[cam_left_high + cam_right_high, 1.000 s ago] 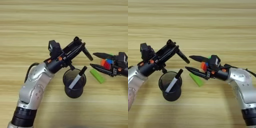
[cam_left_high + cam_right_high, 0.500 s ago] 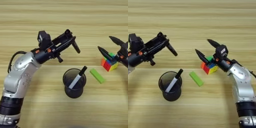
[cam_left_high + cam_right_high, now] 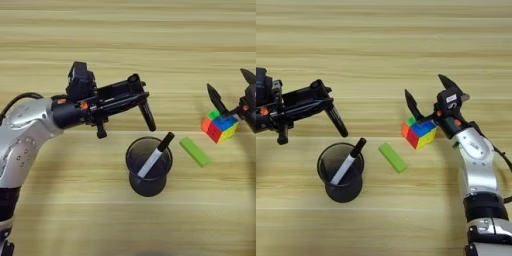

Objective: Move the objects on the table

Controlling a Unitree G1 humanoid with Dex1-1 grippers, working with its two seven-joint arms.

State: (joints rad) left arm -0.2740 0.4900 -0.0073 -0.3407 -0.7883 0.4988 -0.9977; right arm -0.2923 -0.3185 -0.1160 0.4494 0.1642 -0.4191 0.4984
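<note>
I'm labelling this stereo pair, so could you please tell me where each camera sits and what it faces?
Left eye view: on the head, looking down at the table; left arm and left hand shown fully, right hand at the edge.
Right eye view: same spot, slightly right; the open right hand and its arm show fully.
Both share the mesh cup, green block and puzzle cube.

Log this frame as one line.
left end effector: closed, above cup | right end effector: open, over cube | green block: on table
</note>
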